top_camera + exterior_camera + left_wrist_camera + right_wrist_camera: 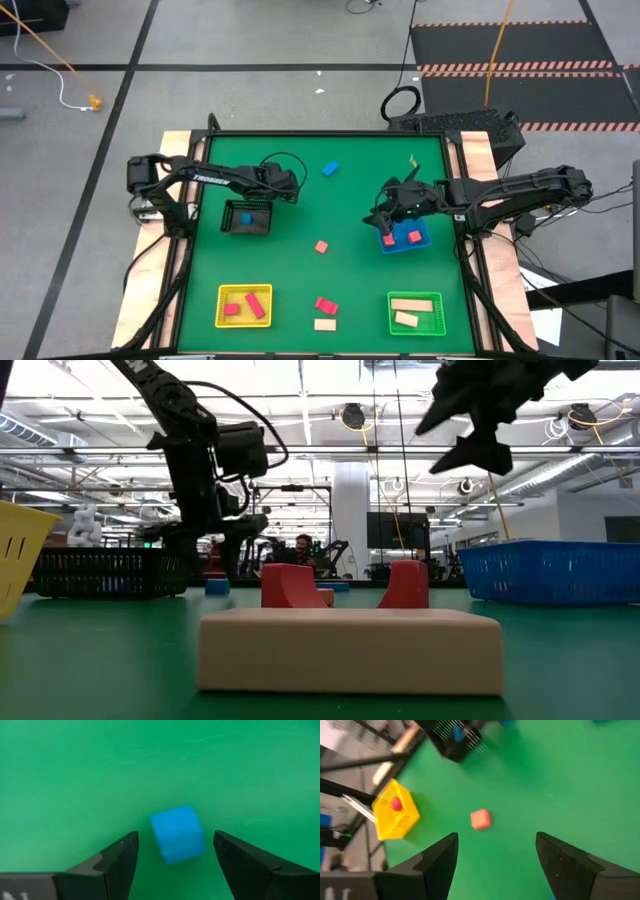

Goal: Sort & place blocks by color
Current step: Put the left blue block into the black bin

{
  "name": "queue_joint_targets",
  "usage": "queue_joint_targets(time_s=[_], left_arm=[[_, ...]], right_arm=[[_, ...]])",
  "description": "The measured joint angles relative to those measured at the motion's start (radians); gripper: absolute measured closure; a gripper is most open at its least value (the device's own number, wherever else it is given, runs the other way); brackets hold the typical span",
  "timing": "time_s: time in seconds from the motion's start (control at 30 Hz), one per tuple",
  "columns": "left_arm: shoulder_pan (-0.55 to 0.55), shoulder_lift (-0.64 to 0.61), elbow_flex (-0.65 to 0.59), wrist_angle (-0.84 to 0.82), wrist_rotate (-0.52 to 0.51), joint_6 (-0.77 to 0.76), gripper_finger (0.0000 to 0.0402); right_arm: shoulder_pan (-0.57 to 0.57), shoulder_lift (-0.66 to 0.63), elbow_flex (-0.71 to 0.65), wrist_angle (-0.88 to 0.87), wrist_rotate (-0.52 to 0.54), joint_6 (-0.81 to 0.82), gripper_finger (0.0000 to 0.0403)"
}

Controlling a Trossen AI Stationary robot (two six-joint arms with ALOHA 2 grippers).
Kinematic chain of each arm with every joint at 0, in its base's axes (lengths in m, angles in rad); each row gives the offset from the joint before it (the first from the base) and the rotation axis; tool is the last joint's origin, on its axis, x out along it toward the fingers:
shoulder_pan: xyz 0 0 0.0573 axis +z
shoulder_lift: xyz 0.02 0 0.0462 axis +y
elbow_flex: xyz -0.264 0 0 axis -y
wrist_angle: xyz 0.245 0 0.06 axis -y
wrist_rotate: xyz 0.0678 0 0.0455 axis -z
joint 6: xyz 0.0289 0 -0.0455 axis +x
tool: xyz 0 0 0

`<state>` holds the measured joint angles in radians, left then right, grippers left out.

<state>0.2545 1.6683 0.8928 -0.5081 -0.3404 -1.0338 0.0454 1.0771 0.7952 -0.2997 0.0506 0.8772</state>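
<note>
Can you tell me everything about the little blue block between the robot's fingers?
The small blue cube looks solid, smooth and matte, like painted wood or foam, with slightly rounded edges. In the left wrist view it sits tilted, one corner turned downward, in the gap of the left gripper, with space on both sides. Neither dark finger touches it. Green table mat lies behind it; it rests there.

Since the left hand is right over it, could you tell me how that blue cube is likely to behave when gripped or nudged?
The blue cube has flat faces, so it should probably slide rather than roll. It looks solid and stiff, so the left hand, open around it, likely won't deform it. Its rounded edges and smooth look suggest it might slip or twist if pinched off-centre.
</note>
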Motion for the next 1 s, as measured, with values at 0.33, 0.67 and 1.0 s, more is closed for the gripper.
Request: queue_joint_targets(time_s=[0.33,0.67,1.0], left_arm=[[-0.001,0.059,0.002,0.036,0.008,0.052,0.0216],[-0.003,0.056,0.002,0.045,0.014,0.203,0.0267],[-0.009,-0.101,-0.001,0.045,0.059,0.356,0.0267]], right_arm=[[0.001,0.0,0.0,0.109,0.0,0.0,0.0145],[0.001,0.0,0.0,0.108,0.0,0.0,0.0145],[0.001,0.0,0.0,0.108,0.0,0.0,0.0145]])
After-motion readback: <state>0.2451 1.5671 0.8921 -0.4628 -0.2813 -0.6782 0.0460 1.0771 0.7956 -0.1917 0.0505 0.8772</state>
